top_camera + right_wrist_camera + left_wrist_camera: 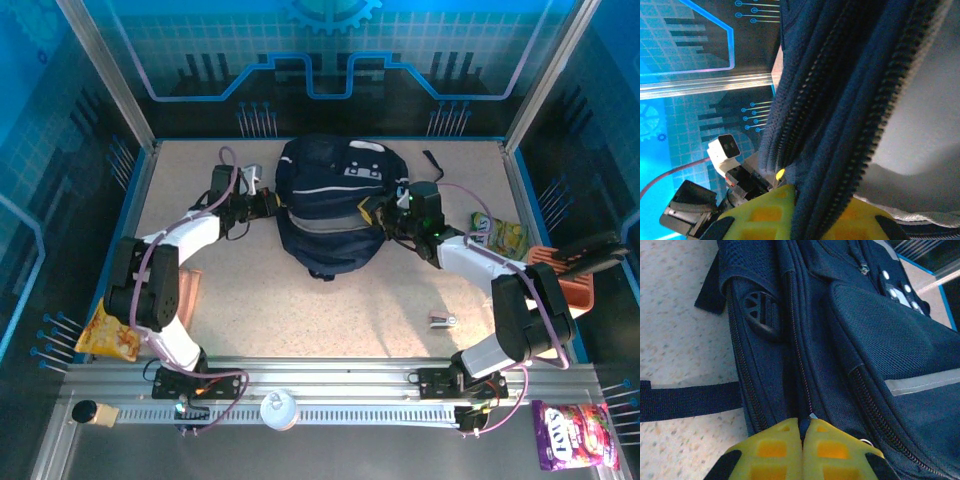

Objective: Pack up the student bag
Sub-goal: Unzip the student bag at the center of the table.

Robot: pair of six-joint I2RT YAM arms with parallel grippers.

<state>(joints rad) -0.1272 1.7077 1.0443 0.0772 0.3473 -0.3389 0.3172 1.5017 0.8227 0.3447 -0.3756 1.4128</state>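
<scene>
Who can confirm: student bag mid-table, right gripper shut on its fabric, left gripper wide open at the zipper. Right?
Not quite. The left gripper is shut, not wide open: the left wrist view shows its yellow fingers pressed together at the zipper. The rest holds: student bag mid-table, right gripper shut on its fabric.

White arm links (195,235), black joints (135,285), lilac cables (228,160), yellow claw pads (772,450)
</scene>
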